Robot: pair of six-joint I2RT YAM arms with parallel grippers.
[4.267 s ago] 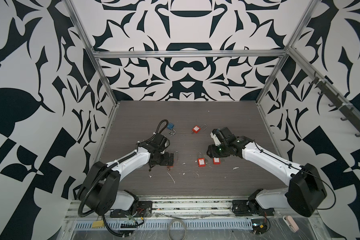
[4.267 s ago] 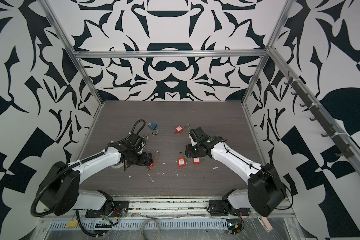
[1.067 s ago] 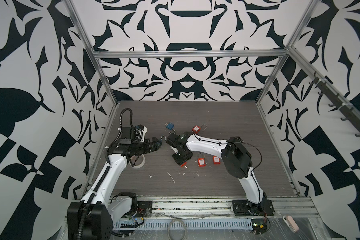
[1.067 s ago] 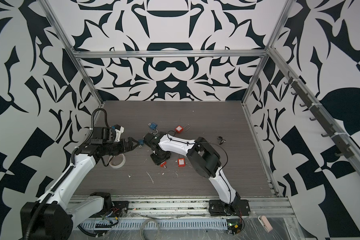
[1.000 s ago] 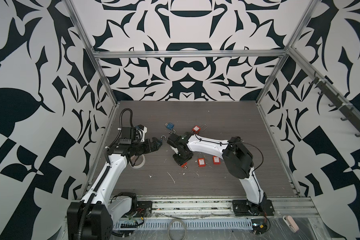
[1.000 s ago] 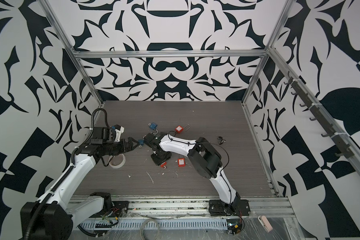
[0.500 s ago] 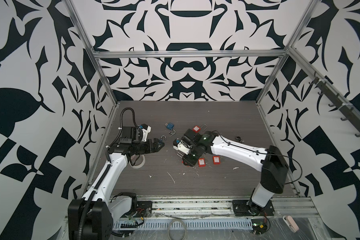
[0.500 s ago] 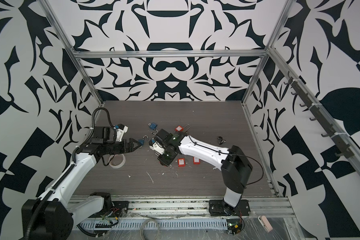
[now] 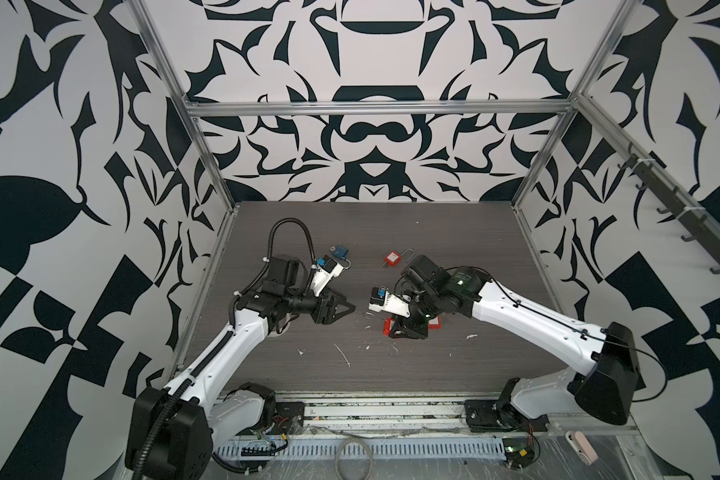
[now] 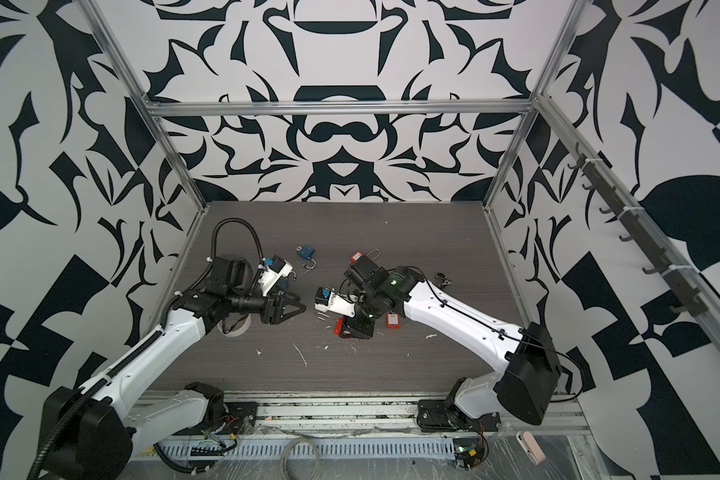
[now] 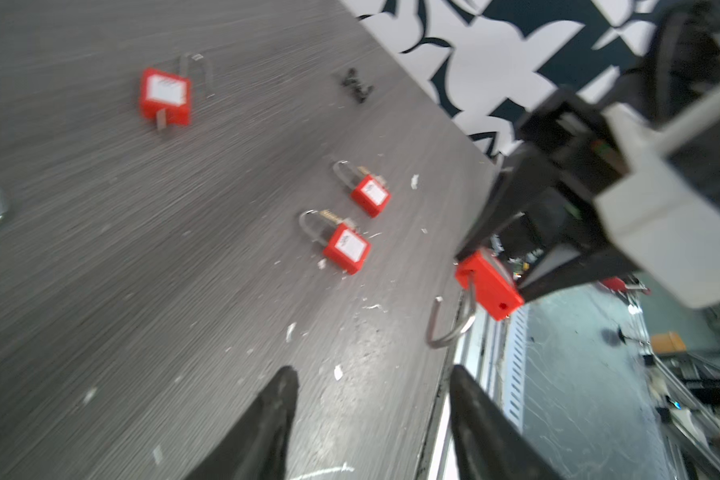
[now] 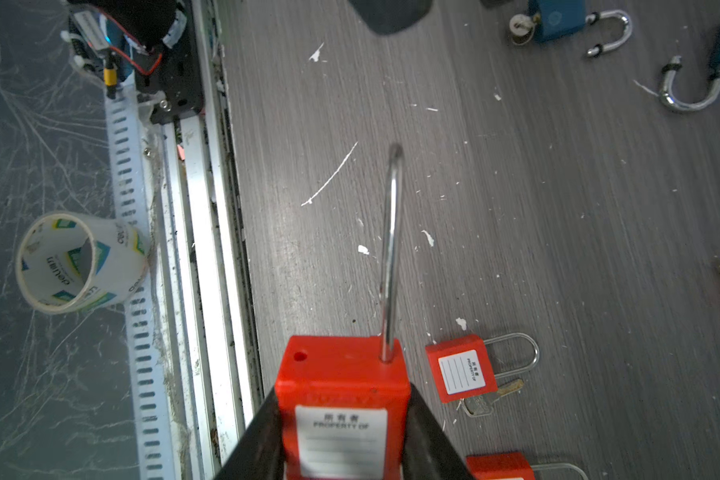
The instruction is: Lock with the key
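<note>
My right gripper (image 12: 341,399) is shut on a red padlock (image 12: 341,370) and holds it above the table. Its steel shackle (image 12: 391,249) stands out of the body, with one leg free and the other hole empty. In both top views this padlock (image 9: 387,326) (image 10: 339,325) hangs near the centre. My left gripper (image 11: 371,374) (image 9: 348,308) is open with nothing between its fingers. It points at the held padlock (image 11: 489,286) from a short way off. A key (image 12: 481,405) lies on the table beside a shut red padlock (image 12: 460,368). Neither gripper holds a key.
A second shut red padlock (image 11: 371,195) lies by the first. Another red padlock (image 9: 393,257) and two blue padlocks (image 12: 553,16) lie further back. A tape roll (image 10: 233,326) sits under my left arm. A small black piece (image 10: 443,279) lies at the right. The table's front rail (image 12: 208,249) is close.
My right arm has swung from the left of centre back to the right, carrying the red padlock. My left gripper has reached toward the middle and its jaws have narrowed.
</note>
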